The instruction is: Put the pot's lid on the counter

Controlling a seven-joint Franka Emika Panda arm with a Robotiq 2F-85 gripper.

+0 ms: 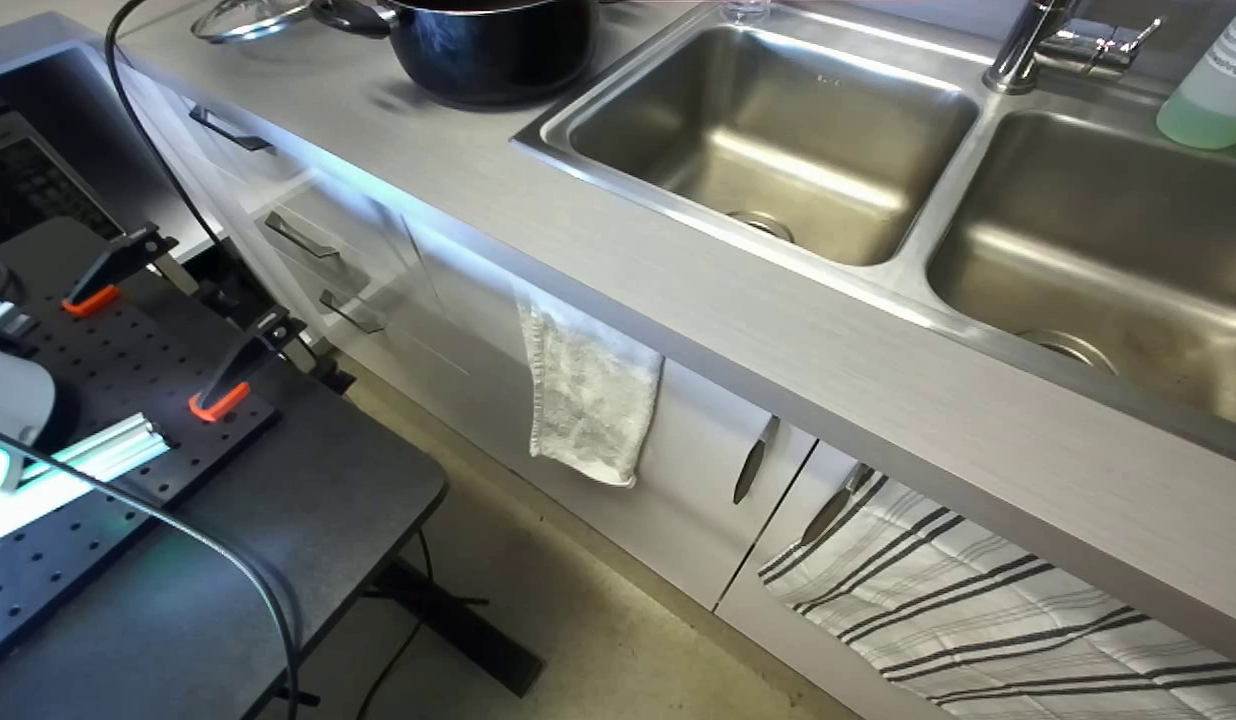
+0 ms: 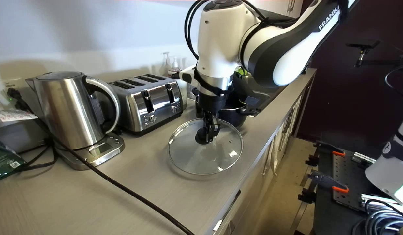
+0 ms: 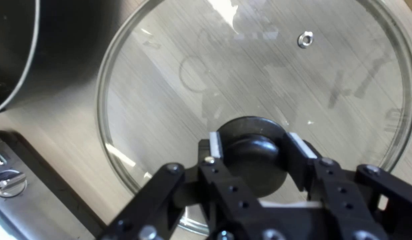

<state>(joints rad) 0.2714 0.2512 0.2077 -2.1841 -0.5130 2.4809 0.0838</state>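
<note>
The see-through lid (image 2: 188,155) lies dome-up, low over the light-grey counter (image 2: 139,169), beside the pot. It also shows in the wrist view (image 3: 179,100) and partly in an exterior view (image 1: 248,20). I cannot tell if its rim touches the counter. My gripper (image 2: 209,130) points down at the lid's black knob (image 2: 201,138). In the wrist view my gripper (image 3: 254,146) is shut on the knob (image 3: 256,166), a pad against each side. The uncovered dark pot (image 1: 493,50) stands on the counter, partly hidden behind the arm in an exterior view (image 2: 234,118).
A steel toaster (image 2: 156,107) and a kettle (image 2: 64,111) stand left of the lid, along the wall. A black cable (image 2: 129,192) crosses the counter in front. Steel sink basins (image 1: 778,150) lie past the pot. The counter's front edge is right of the lid.
</note>
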